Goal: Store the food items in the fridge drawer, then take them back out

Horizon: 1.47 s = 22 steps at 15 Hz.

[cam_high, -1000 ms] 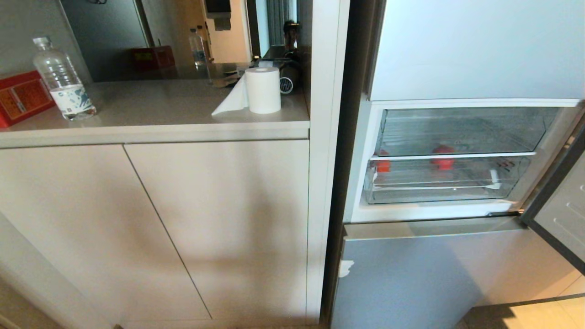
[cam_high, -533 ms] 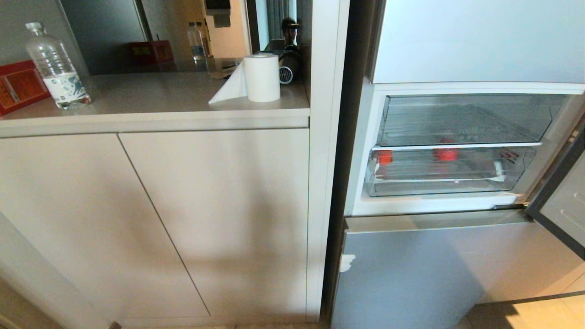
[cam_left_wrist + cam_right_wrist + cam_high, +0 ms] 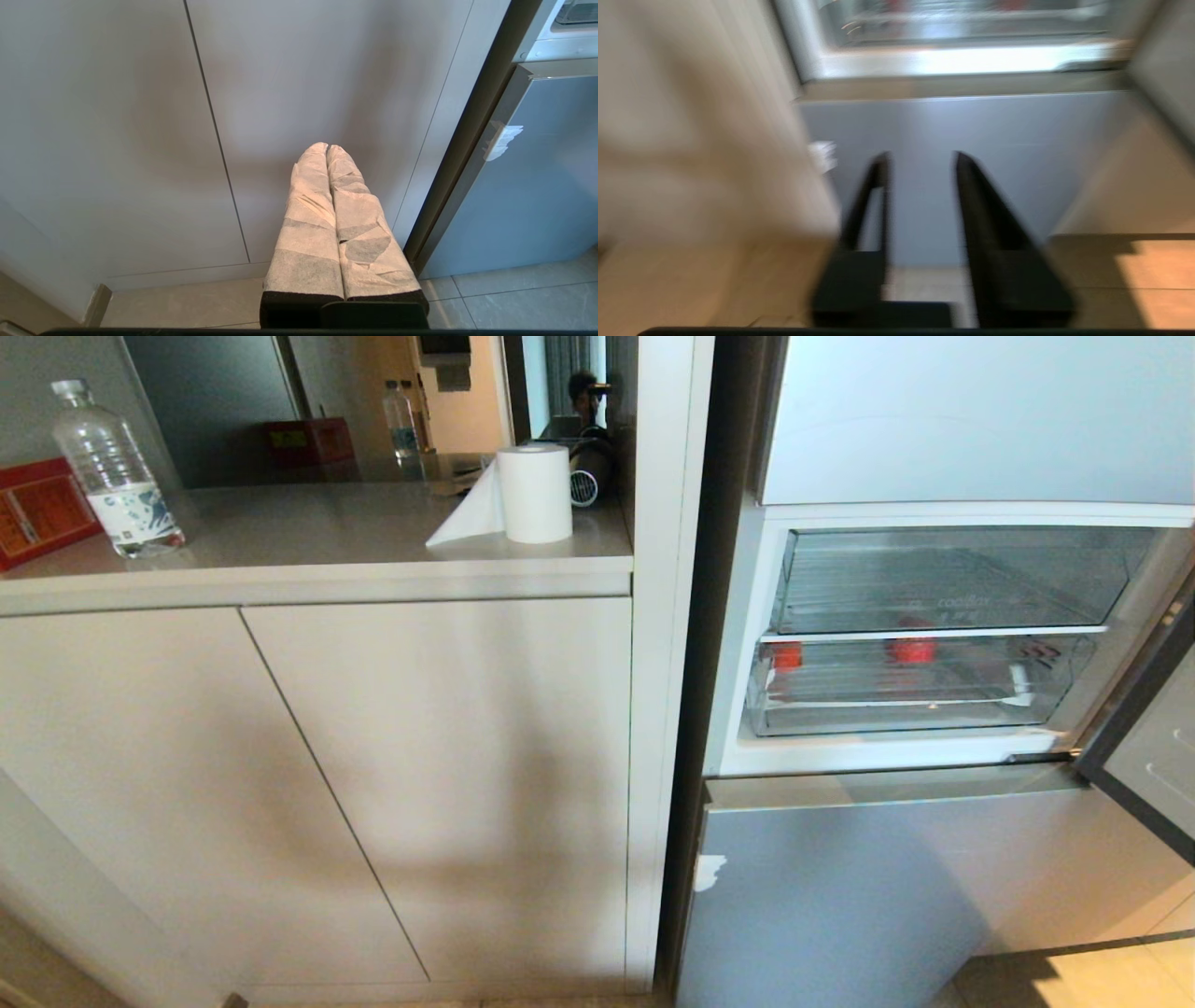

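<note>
While food items (image 3: 911, 651) sit in the fridge drawer (image 3: 896, 717), right hand (image 3: 920, 161) gapes empty, left hand (image 3: 327, 150) pressed closed.

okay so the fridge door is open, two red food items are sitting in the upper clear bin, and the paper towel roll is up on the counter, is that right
Not quite. The head view shows both red food items in the lower clear bin, the fridge drawer, not the upper clear bin. The rest holds: the fridge door is open and the paper towel roll stands on the counter.
</note>
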Motion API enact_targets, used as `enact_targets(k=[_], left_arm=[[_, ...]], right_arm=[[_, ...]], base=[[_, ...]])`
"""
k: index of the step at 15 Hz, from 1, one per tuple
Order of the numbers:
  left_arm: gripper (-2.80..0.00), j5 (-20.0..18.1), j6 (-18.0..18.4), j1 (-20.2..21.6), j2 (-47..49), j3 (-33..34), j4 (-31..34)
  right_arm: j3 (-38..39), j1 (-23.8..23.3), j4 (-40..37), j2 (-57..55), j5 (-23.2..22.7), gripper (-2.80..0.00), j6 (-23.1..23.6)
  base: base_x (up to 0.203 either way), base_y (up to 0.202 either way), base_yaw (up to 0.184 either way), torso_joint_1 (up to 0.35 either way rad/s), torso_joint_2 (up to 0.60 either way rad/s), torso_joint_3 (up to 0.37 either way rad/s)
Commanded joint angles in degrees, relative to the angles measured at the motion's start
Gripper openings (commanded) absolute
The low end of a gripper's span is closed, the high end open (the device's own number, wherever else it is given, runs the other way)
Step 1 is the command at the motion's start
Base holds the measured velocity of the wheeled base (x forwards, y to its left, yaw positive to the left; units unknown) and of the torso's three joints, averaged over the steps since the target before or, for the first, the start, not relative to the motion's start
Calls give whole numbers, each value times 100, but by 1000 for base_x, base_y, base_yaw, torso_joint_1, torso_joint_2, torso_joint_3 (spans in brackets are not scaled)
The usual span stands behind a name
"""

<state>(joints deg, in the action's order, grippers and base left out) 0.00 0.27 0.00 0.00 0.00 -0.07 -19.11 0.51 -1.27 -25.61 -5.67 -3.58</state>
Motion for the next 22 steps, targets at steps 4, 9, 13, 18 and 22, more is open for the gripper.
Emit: enact_targets(k=[4, 9, 13, 18, 22], left_arm=[[-280, 0, 0, 0, 3, 9, -1], [-280, 0, 0, 0, 7, 9, -1], [-280, 0, 0, 0, 9, 9, -1], [-280, 0, 0, 0, 2, 9, -1], [-280, 0, 0, 0, 2, 9, -1]], right_arm=[[-584, 19, 1139, -3368, -659, 0, -71], [-818, 271, 4073, -6268, -679, 0, -79], [-947, 837, 6420, -7806, -19, 0, -69], [-1495, 1270, 7129, -8612, 557, 0, -81], [-2246, 1472, 7131, -9235, 983, 0, -66]], base=[[0, 0, 0, 0, 0, 0], [0, 0, 0, 0, 0, 0], [0, 0, 0, 0, 0, 0], [0, 0, 0, 0, 0, 0], [0, 0, 0, 0, 0, 0]])
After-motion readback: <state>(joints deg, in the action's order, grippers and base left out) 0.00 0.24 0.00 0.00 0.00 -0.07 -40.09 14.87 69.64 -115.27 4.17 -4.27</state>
